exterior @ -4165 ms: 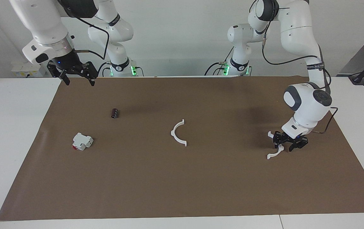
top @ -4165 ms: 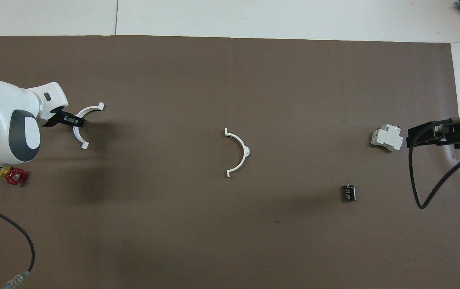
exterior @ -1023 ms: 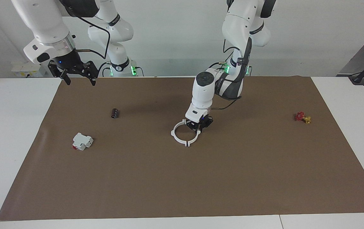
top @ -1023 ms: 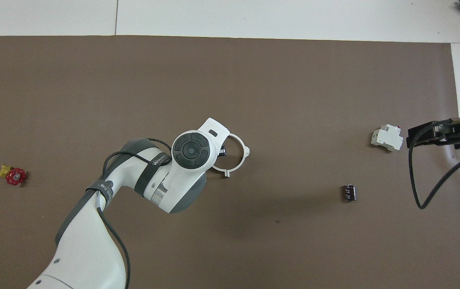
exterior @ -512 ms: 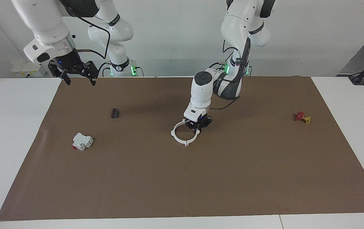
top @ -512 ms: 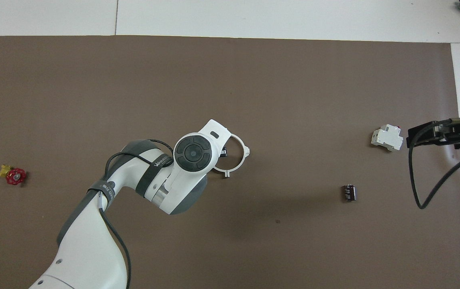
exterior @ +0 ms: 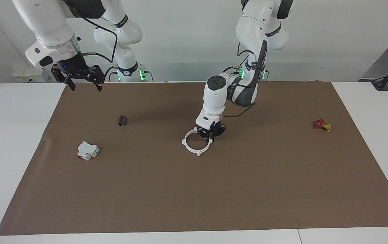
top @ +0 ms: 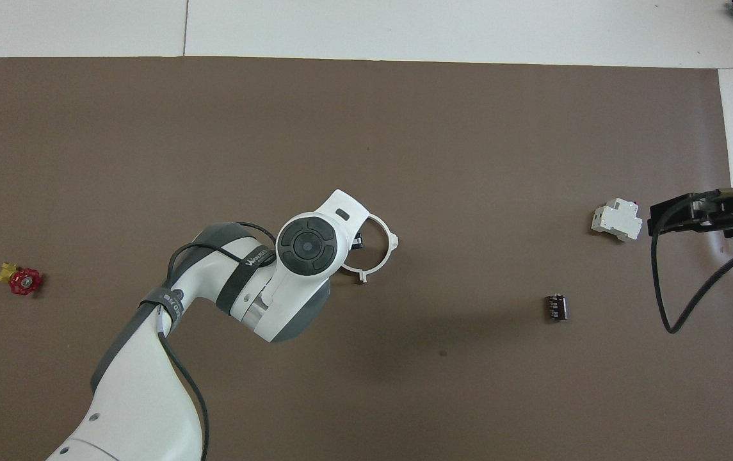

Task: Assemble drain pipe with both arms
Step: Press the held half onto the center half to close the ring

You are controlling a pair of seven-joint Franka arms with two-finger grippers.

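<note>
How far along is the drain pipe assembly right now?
Mostly done: the two white halves form one closed ring flat on the brown mat. The left gripper is down at the ring's edge. The right gripper waits raised over the mat's corner. Left: letting go and pulling clear.

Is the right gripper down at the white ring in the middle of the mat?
No. The right gripper hangs in the air over the mat's edge by its own base, while the left gripper is at the white ring.
</note>
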